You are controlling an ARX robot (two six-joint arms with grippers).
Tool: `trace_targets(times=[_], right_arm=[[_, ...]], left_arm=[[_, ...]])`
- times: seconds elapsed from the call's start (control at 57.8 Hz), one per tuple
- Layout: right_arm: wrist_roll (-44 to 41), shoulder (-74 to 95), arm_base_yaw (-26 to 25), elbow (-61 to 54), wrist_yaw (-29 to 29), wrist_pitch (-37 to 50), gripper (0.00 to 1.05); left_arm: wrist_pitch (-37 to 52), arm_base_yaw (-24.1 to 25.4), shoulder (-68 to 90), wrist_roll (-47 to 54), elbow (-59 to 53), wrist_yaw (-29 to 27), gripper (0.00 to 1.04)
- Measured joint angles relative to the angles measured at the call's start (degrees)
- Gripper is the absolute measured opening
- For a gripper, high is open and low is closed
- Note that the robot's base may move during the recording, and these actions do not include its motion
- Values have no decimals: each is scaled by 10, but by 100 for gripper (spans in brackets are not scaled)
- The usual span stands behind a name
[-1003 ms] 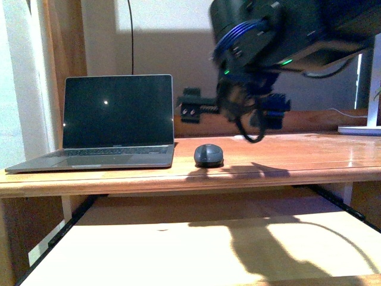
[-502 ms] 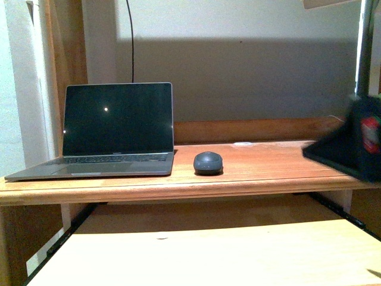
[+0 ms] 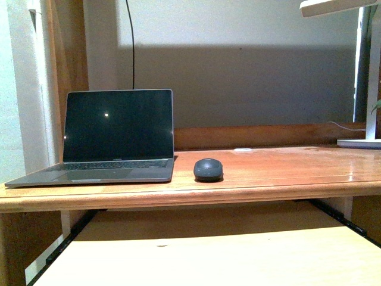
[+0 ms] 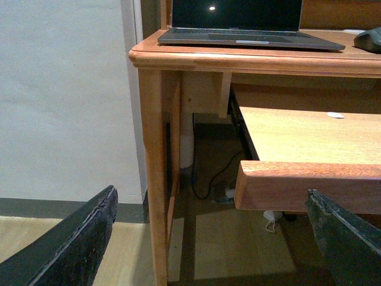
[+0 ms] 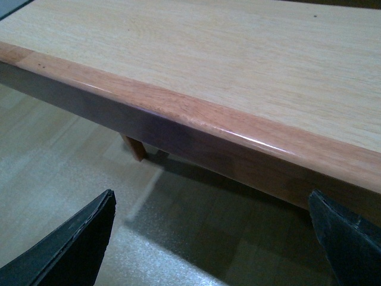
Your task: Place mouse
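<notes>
— Where the desk [image 3: 286, 170] is polished wood, is the mouse [image 3: 208, 169] seen?
— Yes, domed and dark grey, just right of the laptop [image 3: 113, 138]. Both grippers [image 4: 208, 238] [image 5: 208, 238], spread wide and empty, are held low, well apart from it.

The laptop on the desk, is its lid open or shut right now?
Open. The laptop has its lid raised roughly upright, dark screen facing the camera, keyboard deck flat on the desk. The mouse sits beside it.

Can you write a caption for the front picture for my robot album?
A little grey mouse sits on the wooden desk beside an open laptop, no robot hand in sight.
</notes>
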Motion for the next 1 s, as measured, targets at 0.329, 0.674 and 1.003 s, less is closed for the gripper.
trace_targets(times=[0.329,0.674,1.003], right_arm=[[37,227,98,128,142,110,97],[89,444,125,372,285,103,97],[103,532,135,495,335,67,97]], left_arm=[[0,0,0,0,0,0,97],[0,0,0,0,0,0,97],[0,0,0,0,0,0,97]])
